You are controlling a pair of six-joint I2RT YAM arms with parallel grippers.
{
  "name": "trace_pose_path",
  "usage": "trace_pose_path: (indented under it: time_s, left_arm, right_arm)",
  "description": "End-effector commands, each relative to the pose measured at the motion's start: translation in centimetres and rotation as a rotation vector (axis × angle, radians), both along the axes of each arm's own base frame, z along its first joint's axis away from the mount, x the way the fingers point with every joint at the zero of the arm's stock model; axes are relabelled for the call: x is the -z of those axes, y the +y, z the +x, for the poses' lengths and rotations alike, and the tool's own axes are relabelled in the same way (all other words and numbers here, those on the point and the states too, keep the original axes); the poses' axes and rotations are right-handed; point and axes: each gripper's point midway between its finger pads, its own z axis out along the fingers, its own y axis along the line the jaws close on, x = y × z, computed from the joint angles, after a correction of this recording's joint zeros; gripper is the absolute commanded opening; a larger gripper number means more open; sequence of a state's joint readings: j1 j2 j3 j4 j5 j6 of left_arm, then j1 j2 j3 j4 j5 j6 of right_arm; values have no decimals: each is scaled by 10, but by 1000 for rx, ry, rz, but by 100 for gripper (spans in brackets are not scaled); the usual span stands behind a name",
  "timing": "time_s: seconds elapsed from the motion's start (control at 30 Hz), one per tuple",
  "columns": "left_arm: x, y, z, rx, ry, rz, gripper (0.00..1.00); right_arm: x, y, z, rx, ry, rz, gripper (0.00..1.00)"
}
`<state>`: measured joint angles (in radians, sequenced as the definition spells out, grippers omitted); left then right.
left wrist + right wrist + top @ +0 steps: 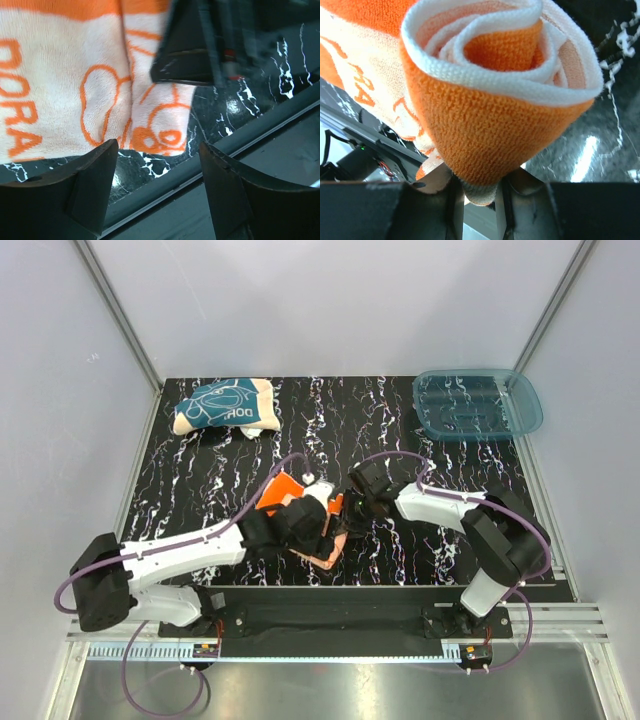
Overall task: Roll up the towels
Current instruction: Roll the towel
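The orange towel lies near the table's front middle, partly rolled, its cream back with orange print showing in the left wrist view. My right gripper is shut on the rolled end of the orange towel, whose spiral shows just above the gripper's closed tips. My left gripper is open over the towel's near edge, its gap empty above the table's front edge. The teal towel lies loosely bunched at the back left, away from both grippers.
A translucent blue plastic tray sits at the back right. The black marbled table ends at a metal rail right below my left gripper. The right gripper's dark body shows close in the left wrist view.
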<state>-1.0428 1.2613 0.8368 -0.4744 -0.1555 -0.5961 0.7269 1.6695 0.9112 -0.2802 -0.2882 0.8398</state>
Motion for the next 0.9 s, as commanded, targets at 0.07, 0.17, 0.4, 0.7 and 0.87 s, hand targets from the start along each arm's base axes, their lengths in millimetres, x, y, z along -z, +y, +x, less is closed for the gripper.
trace_pose_path:
  time_s: [0.07,0.17,0.4,0.7,0.87]
  left_arm:
    - [-32,-16,6,20,-282,77,71]
    - [-29,-35,-10,86,-326,90,71]
    - [9,-54,-19,138,-328,181,71]
    - [49,-52,-23,132,-315,224,61]
    - [72,-50,-31,136,-299,262,47]
  right_arm:
    - [-10,-10,-12,-25,24,-84,11]
    - [-12,-11,-12,-19,29,-87,11]
    - [-17,-11,-14,-23,31,-91,10]
    - [-24,-13,-16,-23,29,-87,9]
    - [-27,-11,-17,-35,41,-87,9]
